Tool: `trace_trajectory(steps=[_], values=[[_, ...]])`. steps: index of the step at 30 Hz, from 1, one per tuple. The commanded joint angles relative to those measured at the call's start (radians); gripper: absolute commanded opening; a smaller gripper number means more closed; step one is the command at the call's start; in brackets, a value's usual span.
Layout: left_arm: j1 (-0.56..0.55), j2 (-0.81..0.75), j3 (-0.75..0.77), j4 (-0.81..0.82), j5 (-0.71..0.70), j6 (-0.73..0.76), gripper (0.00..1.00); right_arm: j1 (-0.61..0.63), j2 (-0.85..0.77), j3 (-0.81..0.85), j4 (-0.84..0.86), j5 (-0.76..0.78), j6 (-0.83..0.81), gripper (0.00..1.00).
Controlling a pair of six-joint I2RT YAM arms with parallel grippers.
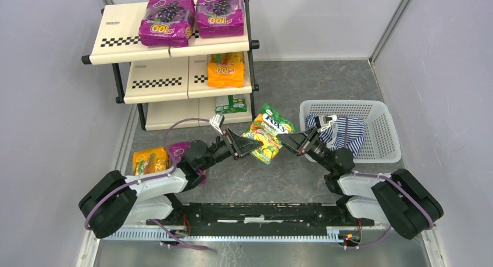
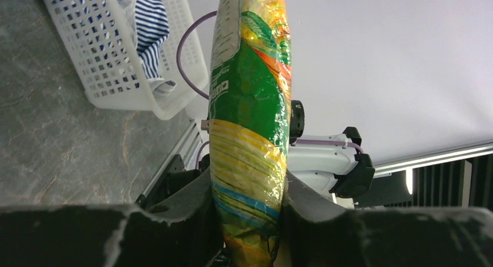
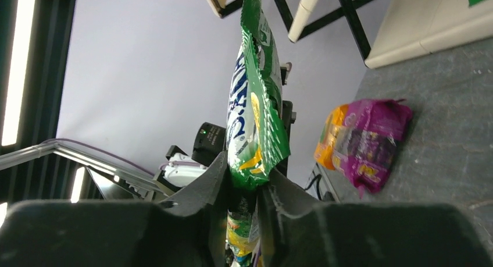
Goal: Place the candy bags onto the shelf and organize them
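Both arms hold one green candy bag [image 1: 270, 130] up in the air above the worktop [image 1: 302, 180], right between them. The left pincer [image 1: 253, 146] pinches its yellow end. The right pincer [image 1: 283, 142] pinches its green end. This looks like a pass from one arm to the other. Next, I think the right pincer must let go, so the left arm can carry the bag to the shelf [image 1: 125, 34], maybe by the other green bag [image 1: 231, 104] on the lowest level.
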Motion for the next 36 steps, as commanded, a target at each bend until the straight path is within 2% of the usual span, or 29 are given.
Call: trace_trajectory(steps=[1, 4, 7, 9, 13, 16, 19, 22, 25, 27, 32, 36], values=[[0.002, -0.055, -0.042, 0.024, -0.071, -0.036, 0.33, -0.006, 0.032, -0.023, 0.113, -0.036, -0.027, 0.31], [0.024, -0.111, -0.058, -0.085, -0.084, -0.030, 0.32, -0.028, 0.055, -0.023, 0.108, -0.066, -0.054, 0.39], [0.082, -0.188, -0.075, -0.239, -0.078, -0.046, 0.28, -0.080, 0.050, -0.020, 0.097, -0.113, -0.100, 0.43], [0.149, -0.239, -0.084, -0.387, -0.055, -0.066, 0.28, -0.116, 0.000, -0.014, 0.011, -0.140, -0.160, 0.54], [0.336, -0.326, -0.119, -0.519, 0.082, -0.113, 0.24, -0.159, -0.107, 0.067, -0.316, -0.186, -0.366, 0.55], [0.459, -0.361, -0.126, -0.590, 0.156, -0.099, 0.22, -0.161, -0.090, 0.079, -0.293, -0.212, -0.365, 0.56], [0.564, -0.365, -0.095, -0.652, 0.192, -0.042, 0.22, -0.161, -0.089, 0.098, -0.335, -0.228, -0.407, 0.62], [0.667, -0.328, -0.068, -0.665, 0.238, 0.006, 0.20, -0.162, -0.097, 0.133, -0.444, -0.246, -0.475, 0.65], [0.779, -0.281, -0.059, -0.649, 0.273, 0.029, 0.17, -0.162, -0.103, 0.138, -0.443, -0.254, -0.481, 0.65], [0.848, -0.259, -0.064, -0.577, 0.263, 0.020, 0.17, -0.162, -0.101, 0.145, -0.444, -0.255, -0.480, 0.65], [0.922, -0.151, 0.011, -0.498, 0.235, 0.030, 0.17, -0.161, -0.110, 0.181, -0.491, -0.254, -0.500, 0.65], [0.961, -0.085, 0.054, -0.472, 0.159, 0.044, 0.17, -0.161, -0.122, 0.208, -0.547, -0.244, -0.531, 0.65]])
